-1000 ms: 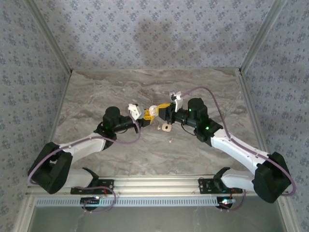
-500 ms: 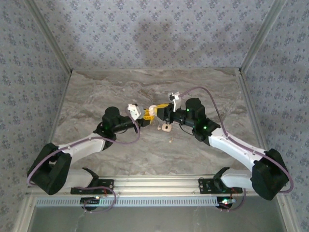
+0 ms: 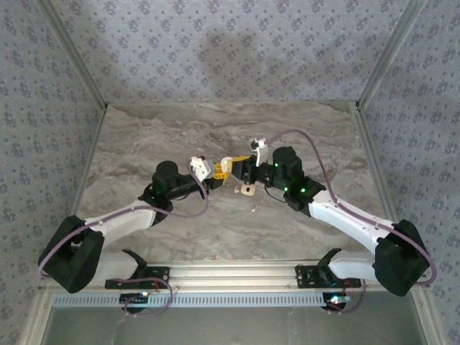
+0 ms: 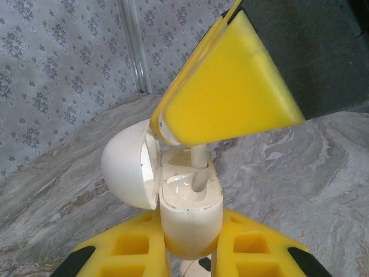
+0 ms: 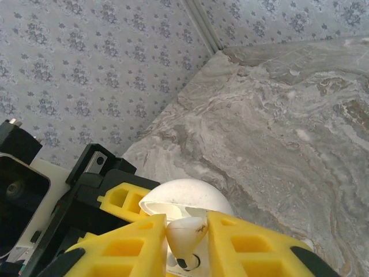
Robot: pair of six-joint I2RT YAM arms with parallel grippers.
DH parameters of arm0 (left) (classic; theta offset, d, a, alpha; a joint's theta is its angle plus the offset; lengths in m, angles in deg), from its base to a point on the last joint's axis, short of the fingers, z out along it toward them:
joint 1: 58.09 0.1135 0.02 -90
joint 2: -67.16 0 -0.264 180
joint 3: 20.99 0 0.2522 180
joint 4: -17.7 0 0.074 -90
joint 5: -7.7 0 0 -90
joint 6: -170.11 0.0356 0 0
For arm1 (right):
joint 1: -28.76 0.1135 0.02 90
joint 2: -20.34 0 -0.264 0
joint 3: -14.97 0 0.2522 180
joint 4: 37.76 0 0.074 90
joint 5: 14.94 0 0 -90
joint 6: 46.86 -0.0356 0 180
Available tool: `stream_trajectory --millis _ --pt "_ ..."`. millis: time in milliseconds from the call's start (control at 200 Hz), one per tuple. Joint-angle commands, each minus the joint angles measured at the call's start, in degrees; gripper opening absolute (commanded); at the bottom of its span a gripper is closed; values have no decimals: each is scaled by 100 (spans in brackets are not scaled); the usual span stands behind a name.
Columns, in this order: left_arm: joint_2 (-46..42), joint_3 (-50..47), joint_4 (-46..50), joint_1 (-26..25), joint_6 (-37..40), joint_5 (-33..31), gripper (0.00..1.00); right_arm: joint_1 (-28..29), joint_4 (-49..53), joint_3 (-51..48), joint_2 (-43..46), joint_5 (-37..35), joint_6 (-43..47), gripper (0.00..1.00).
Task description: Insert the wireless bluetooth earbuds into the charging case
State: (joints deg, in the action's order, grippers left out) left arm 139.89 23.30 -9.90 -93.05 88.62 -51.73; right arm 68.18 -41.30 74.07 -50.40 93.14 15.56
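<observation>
The left gripper (image 4: 193, 249) clamps the open case (image 4: 190, 216), its bottom cut off low in frame. The right gripper (image 5: 185, 245) pinches an earbud (image 4: 199, 157), its head hidden within that grip.

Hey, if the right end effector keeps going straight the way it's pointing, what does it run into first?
Most likely the open case, held by the left end effector. The earbud pinched in the right end effector is at its hollow, though depth is hard to judge.

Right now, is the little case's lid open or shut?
Open. The left wrist view shows the charging case with its round lid swung back leftward, and an earbud stem poking into the hollow.
</observation>
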Motion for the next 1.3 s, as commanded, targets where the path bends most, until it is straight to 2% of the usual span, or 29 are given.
stream_trajectory --millis 0,260,465,575,695,889,994,1099,1299 --pt "-193 6 -236 -47 106 2 18 39 289 166 -73 -200 -140 29" --pt "-215 -9 -179 -46 133 -16 18 33 375 238 65 -265 -125 43" --pt "-233 -49 -103 -46 159 -114 18 -67 618 269 415 -227 2 45" --pt "-250 -146 -54 -24 113 -362 18 -249 1228 384 615 -164 191 46" --pt "-275 -277 -21 46 -30 -530 18 -486 2412 696 622 -185 488 48" --pt "-432 -553 116 125 -252 -865 17 -954 4243 1175 74 -303 867 48" --pt "-563 -649 209 155 -271 -1010 18 -1269 4812 1351 -421 -623 1001 48" --pt "-680 -670 333 194 -262 -1087 18 -1475 4800 1378 -963 -346 999 48" --pt "-773 -709 425 250 -228 -1263 18 -1503 3910 1100 -1747 154 475 52"
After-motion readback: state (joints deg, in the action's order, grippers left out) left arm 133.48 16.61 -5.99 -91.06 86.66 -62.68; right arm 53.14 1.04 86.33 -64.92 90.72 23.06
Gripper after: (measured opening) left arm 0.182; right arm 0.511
